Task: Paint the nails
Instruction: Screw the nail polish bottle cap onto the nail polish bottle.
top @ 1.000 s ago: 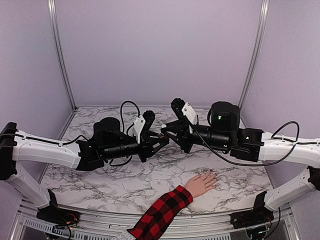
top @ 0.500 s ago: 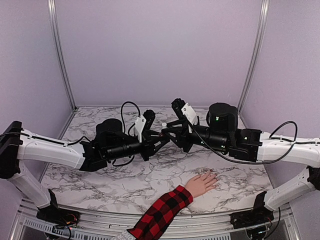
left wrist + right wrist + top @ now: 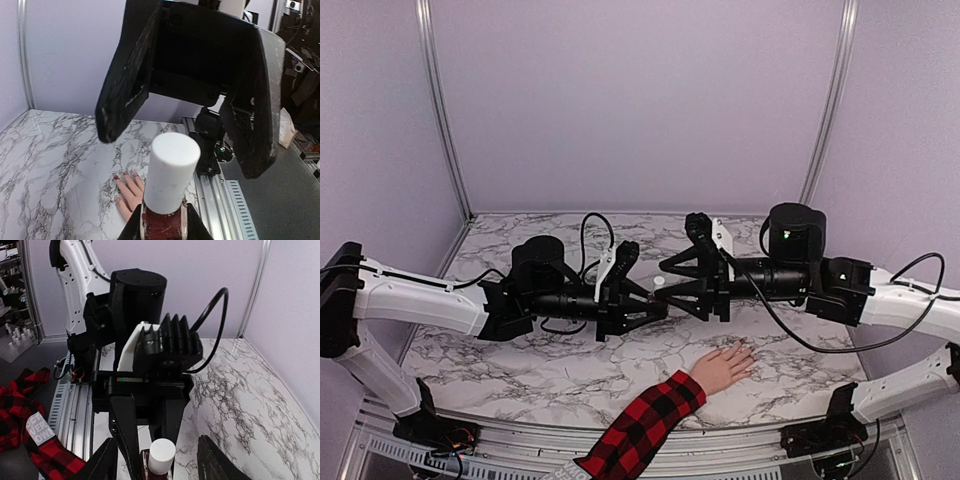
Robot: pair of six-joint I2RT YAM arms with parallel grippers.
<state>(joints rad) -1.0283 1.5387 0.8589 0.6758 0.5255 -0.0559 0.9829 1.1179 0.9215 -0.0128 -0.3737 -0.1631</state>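
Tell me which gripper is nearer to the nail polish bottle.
Left. The left gripper is shut on the nail polish bottle, gripping its dark-red body. The right gripper is open, its fingers flanking the white cap without touching it.

so the nails [image 3: 116,176] are small but visible in the left wrist view, and from the top view you can't make them out on the hand [image 3: 724,366] at all. The white cap [image 3: 172,167] blocks most of that hand up close, only a few fingers poke out. The polish bottle [image 3: 163,226] is cut off by the bottom edge, so the grip of the left gripper [image 3: 162,231] barely shows. The right gripper [image 3: 157,460] has its own fingers running off the bottom too, and the plaid sleeve [image 3: 645,425] gets chopped by the top view's lower edge
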